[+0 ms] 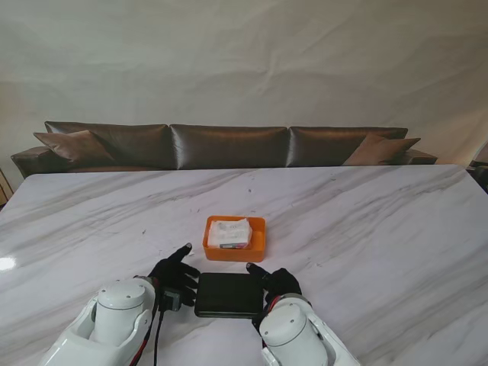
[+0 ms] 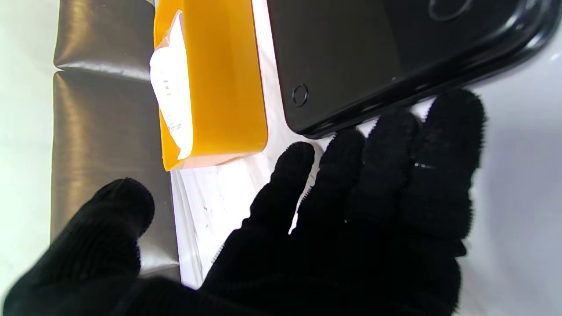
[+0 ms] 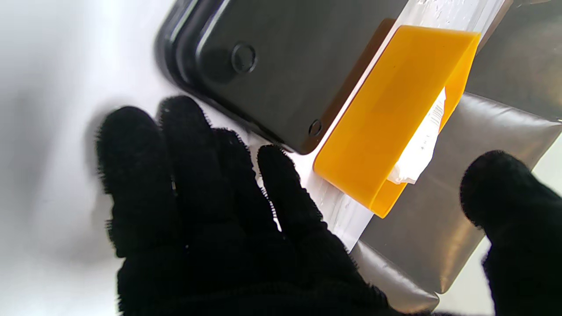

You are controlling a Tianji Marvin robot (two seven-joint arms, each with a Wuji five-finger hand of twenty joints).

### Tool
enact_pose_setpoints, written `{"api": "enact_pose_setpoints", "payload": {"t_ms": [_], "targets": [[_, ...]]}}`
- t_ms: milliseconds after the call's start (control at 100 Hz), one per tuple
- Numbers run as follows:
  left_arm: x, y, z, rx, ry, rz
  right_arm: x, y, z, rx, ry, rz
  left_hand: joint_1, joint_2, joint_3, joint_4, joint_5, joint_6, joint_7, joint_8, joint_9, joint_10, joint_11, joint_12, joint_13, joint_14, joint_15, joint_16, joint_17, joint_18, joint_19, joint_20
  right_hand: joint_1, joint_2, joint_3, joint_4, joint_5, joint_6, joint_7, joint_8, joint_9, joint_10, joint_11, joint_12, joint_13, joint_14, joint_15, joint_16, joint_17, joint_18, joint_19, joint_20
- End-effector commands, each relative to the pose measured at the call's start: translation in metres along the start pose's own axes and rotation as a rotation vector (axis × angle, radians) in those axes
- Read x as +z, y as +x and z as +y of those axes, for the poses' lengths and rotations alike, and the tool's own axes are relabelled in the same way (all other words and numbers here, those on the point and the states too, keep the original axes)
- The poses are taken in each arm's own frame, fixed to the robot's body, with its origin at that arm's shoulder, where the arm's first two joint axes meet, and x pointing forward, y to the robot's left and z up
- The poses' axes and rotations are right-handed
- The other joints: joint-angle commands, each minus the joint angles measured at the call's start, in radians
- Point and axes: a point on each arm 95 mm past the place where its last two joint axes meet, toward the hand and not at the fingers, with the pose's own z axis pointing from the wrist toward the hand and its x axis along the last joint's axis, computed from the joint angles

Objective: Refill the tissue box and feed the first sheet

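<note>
We judge the task barely begun: the black tissue box [image 1: 229, 295] lies flat on the marble table [image 1: 366, 229] nearest to us, seemingly closed, and the tissue pack [image 1: 229, 232] sits in the orange tray [image 1: 259, 245] just beyond it, nothing yet loaded and no sheet fed. Opening the box, moving the pack in and pulling the first sheet all appear left to do. Our left hand [image 1: 174, 272] rests at the box's left edge, fingers [image 2: 386, 145] spread and just at the rim, thumb well apart, gripping nothing. Our right hand [image 1: 276, 281] flanks the right edge likewise, fingers [image 3: 184, 145] splayed beside the box, empty.
</note>
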Motion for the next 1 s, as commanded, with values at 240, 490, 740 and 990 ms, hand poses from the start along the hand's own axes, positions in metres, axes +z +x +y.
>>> {"api": "enact_pose_setpoints", "payload": {"t_ms": [240,490,740,990], "targets": [[0.015,-0.022,0.004,0.029,-0.006,-0.062,0.009,0.003,-0.001,0.019,0.028,-0.004,-0.025,0.017,-0.042,0.023,-0.029,-0.013,-0.022,-0.018,-0.065,0.015,-0.058,-0.028,-0.166,0.156,-0.140,-0.013,-0.123,0.017,0.415,0.026,0.003,0.010,-0.028,0.024,0.013,0.043,0.015,-0.001,0.015,0.033,-0.025,-0.009,0.003,0.055,-0.032,-0.028,0.024,-0.015,0.026,-0.020],[0.025,-0.023,-0.002,0.026,0.008,-0.073,0.018,0.006,0.002,0.033,0.044,0.003,-0.024,0.016,-0.052,0.022,-0.036,-0.046,-0.041,-0.027,-0.077,0.007,-0.065,-0.031,-0.190,0.161,-0.146,-0.011,-0.142,0.024,0.406,0.042,0.001,0.013,-0.031,0.027,0.010,0.033,0.015,-0.001,0.011,0.028,-0.028,-0.010,-0.004,0.053,-0.034,-0.029,0.018,-0.018,0.024,-0.025],[0.032,-0.027,-0.013,0.031,0.053,-0.080,0.024,0.004,0.010,0.043,0.039,-0.008,-0.023,0.014,-0.060,0.023,-0.048,-0.044,-0.068,-0.040,-0.074,0.009,-0.068,-0.032,-0.186,0.162,-0.141,-0.008,-0.136,0.027,0.409,0.056,-0.015,0.012,-0.027,0.030,0.003,0.034,0.012,-0.002,0.002,0.030,-0.030,-0.010,-0.013,0.055,-0.039,-0.030,0.013,-0.018,0.022,-0.028],[0.034,-0.034,-0.022,0.057,0.054,-0.109,0.027,0.000,0.021,0.045,0.013,-0.040,-0.024,0.017,-0.067,0.024,-0.010,-0.006,-0.072,-0.044,-0.045,0.012,-0.057,-0.029,-0.152,0.157,-0.133,-0.006,-0.107,0.022,0.414,0.061,-0.016,0.013,-0.023,0.030,0.010,0.039,0.014,-0.002,0.006,0.032,-0.027,-0.009,-0.009,0.056,-0.034,-0.027,0.012,-0.015,0.025,-0.028]]}}
